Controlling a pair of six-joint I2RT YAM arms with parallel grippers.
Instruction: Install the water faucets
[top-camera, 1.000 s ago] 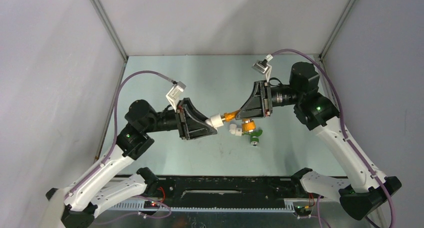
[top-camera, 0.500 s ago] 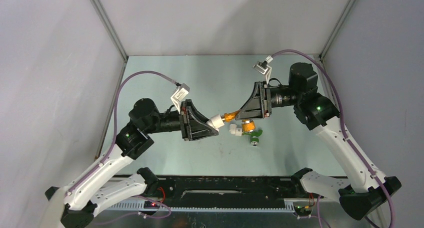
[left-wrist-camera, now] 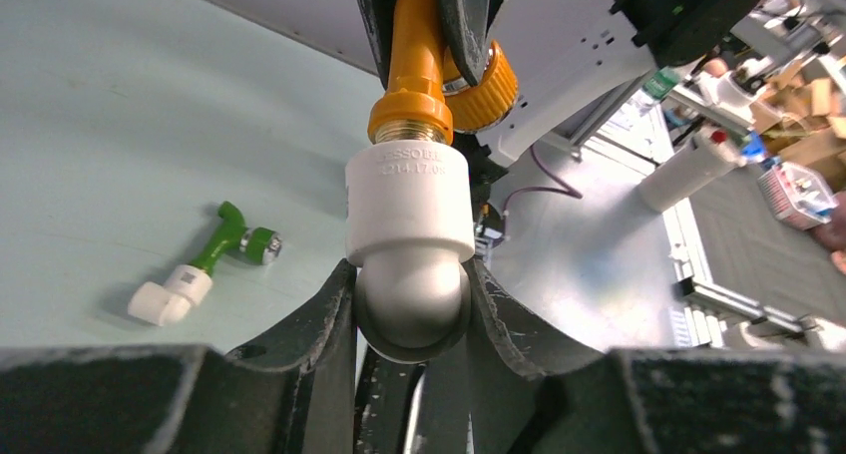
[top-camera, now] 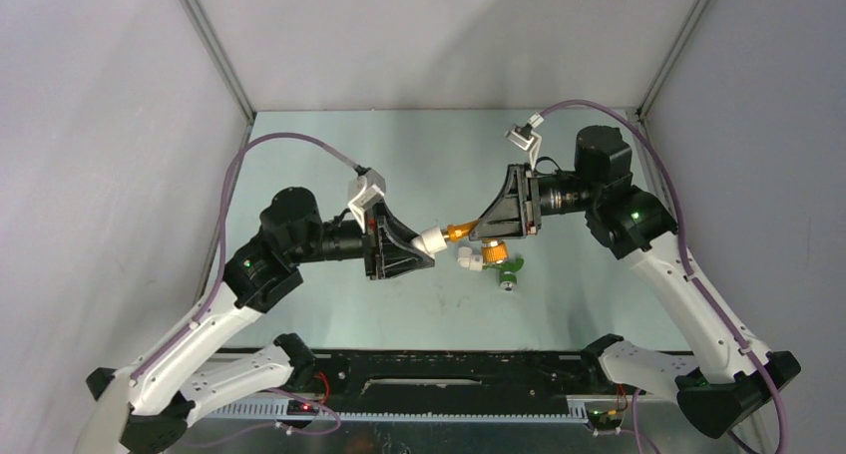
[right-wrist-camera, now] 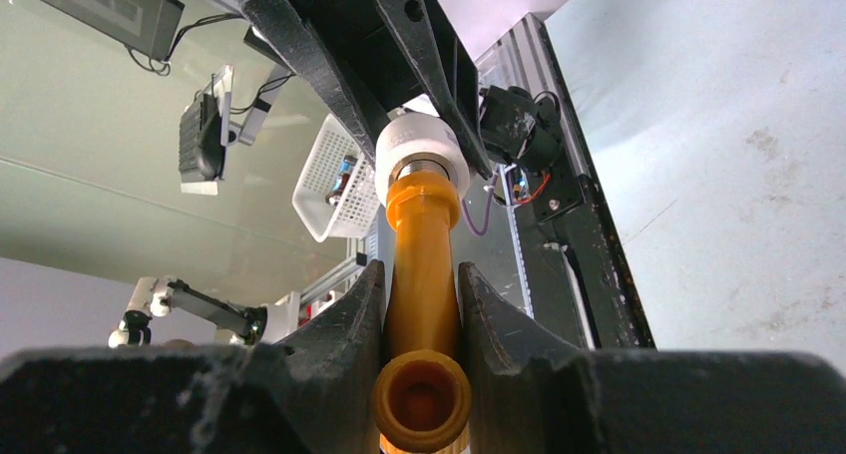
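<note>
Near the frame's middle, the left end effector [top-camera: 429, 248] pinches a white elbow fitting [top-camera: 433, 239] and the right end effector [top-camera: 469, 229] pinches the orange faucet [top-camera: 459, 230], end to end so they screw together. The green faucet [top-camera: 510, 270] lies below on the table [top-camera: 329, 155].

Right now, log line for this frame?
left gripper shut on white elbow | right gripper shut on orange faucet | thread in elbow mouth

white elbow fitting [left-wrist-camera: 410, 200] on orange faucet [left-wrist-camera: 414, 65]: two rows of raised lettering on collar, letters above, digits with dots below, too faint to read surely | second white fitting [left-wrist-camera: 165, 294] on green faucet [left-wrist-camera: 221, 239], tabletop [left-wrist-camera: 120, 125]: small dark sticker, unreadable
</note>
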